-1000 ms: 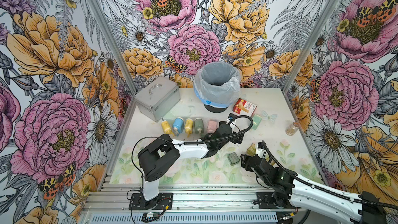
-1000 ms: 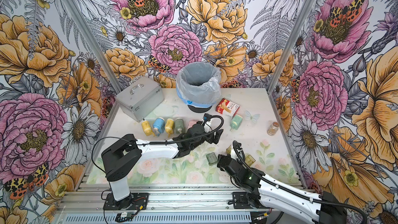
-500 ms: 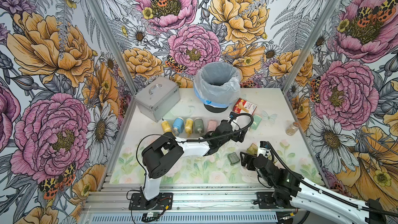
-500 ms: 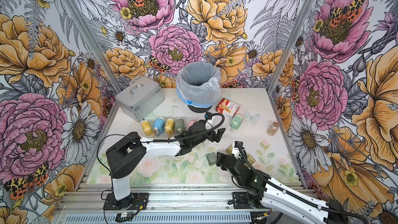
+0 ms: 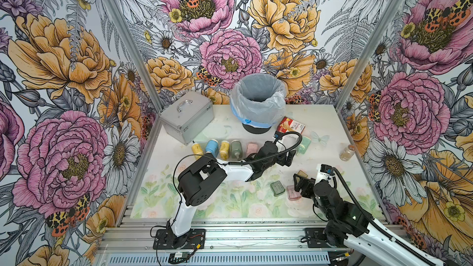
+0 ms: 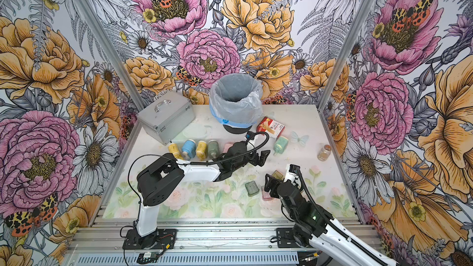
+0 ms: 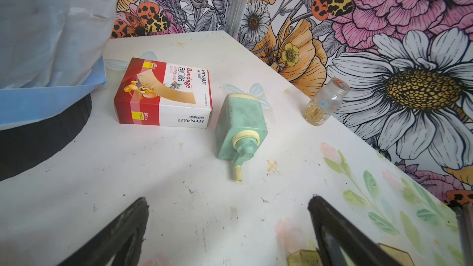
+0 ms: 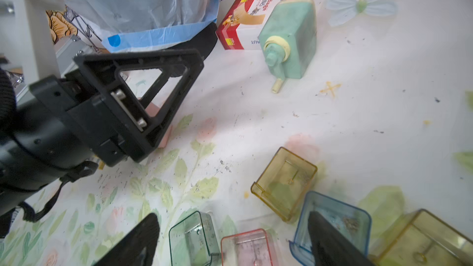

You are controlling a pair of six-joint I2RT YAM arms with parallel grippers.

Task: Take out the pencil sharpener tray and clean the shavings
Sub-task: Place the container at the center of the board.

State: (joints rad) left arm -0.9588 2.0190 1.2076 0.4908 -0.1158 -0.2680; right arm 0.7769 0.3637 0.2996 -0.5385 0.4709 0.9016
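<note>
Several clear sharpener trays lie loose at the front right: green (image 8: 192,236), pink (image 8: 245,249), blue (image 8: 332,216) and yellow (image 8: 284,182). My right gripper (image 8: 231,216) hangs open over them, its jaws either side of the green (image 5: 277,188) and pink ones, holding nothing. Dark shavings (image 8: 199,188) speckle the mat nearby. My left gripper (image 7: 227,208) is open and empty, low over bare table, pointing at a teal sharpener (image 7: 240,126) lying on its side. In both top views it (image 5: 286,159) sits mid-table. A row of sharpeners (image 5: 224,148) lies behind the left arm.
A lined bin (image 5: 258,103) stands at the back centre, with a red bandage box (image 5: 291,125) beside it. A silver case (image 5: 186,116) sits at the back left. A small glass bottle (image 5: 346,152) stands near the right wall.
My right gripper has opened wider and has risen a little. The left arm has reached slightly further right.
</note>
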